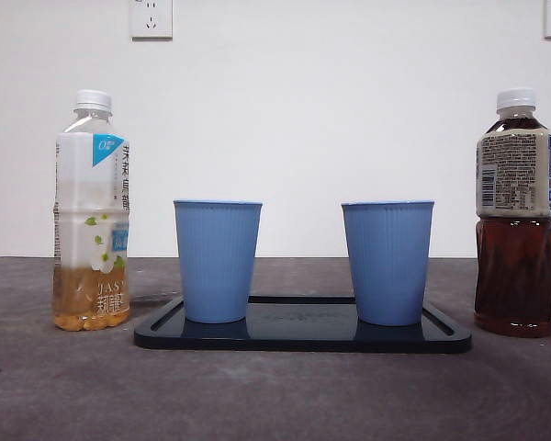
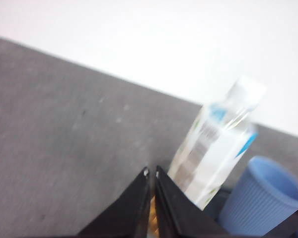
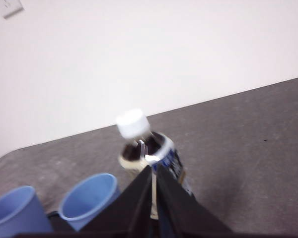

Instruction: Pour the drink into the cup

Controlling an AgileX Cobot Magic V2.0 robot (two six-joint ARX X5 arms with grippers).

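Blue, ribbed and side by side, two cups stand on a dark tray [image 1: 445, 335] in the middle of the grey table [image 1: 64, 395]. One cup [image 1: 217, 260] sits toward the pale bottle, the other cup [image 1: 387, 262] toward the dark one. Both look empty from above in the right wrist view.

Flanking the tray, well apart from each other, stand the drinks. The pale tea bottle [image 1: 92, 211] holds only a shallow amber layer at its base. The dark tea bottle [image 1: 517, 213] is far fuller. Each wears a white cap, screwed on as far as I can tell.

Nothing is gripped yet. The left gripper [image 2: 150, 173] is held back from the pale bottle, pointing nearly level toward it, with its jaws pressed together. The right gripper [image 3: 152, 171] is held back from the dark bottle, pointing level toward it, jaws likewise closed to a point. Neither arm shows in the front view.

So we are at the very start, by my reading: the approach to a bottle. To do it well, the jaws need to part before moving in, then close on the bottle's body below the shoulder, squarely, so it cannot twist during the tilt. The caps look like the snag; pouring cannot begin while they are on. The nearly full dark bottle will want a slow tilt over its neighbouring cup.
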